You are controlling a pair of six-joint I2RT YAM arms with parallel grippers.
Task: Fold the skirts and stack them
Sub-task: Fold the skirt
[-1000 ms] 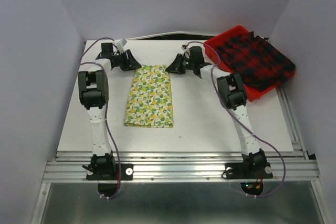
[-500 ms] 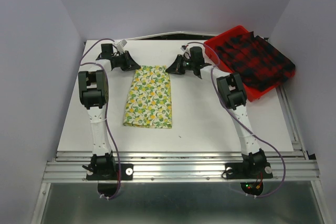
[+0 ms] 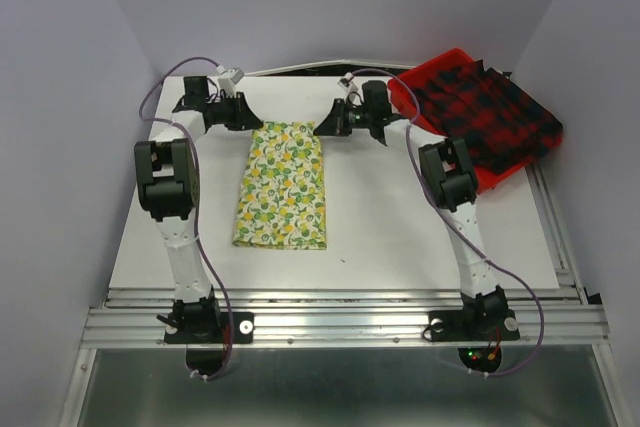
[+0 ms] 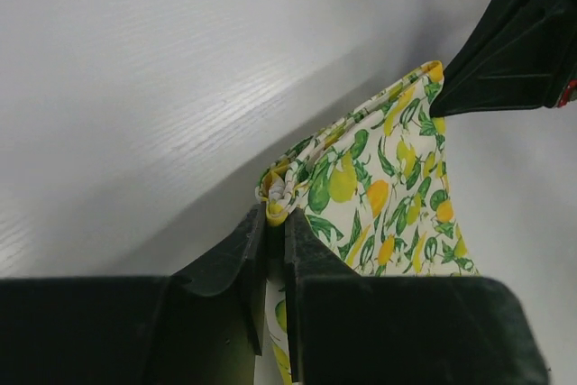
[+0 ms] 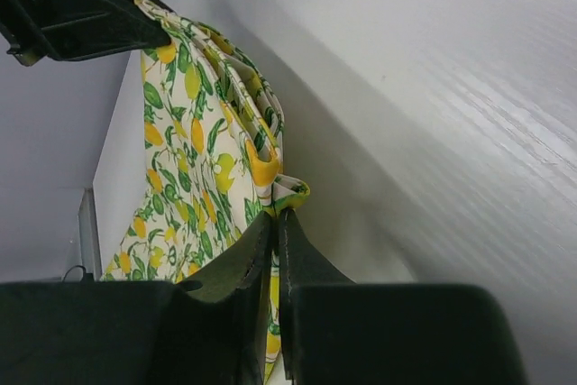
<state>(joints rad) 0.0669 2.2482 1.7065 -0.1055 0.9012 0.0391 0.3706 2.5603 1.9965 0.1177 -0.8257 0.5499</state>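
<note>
Left hand (image 4: 275,223) and right hand (image 5: 275,219), each clamped on a far corner of the lemon skirt (image 3: 282,187), have just lifted slightly; folding toward the near edge of the counter (image 3: 400,227) seems next.

Seen from above, the far corners of the lemon skirt (image 3: 282,185) lie hidden under the left pincer (image 3: 255,124) and the right pincer (image 3: 324,129), and their tips are too small to read. In each wrist view the pinched cloth runs behind the pincer itself and off the bottom edge. The other pincer is cropped by a top corner. The plaid skirt (image 3: 485,112) covers most of the tray (image 3: 488,179).
</note>
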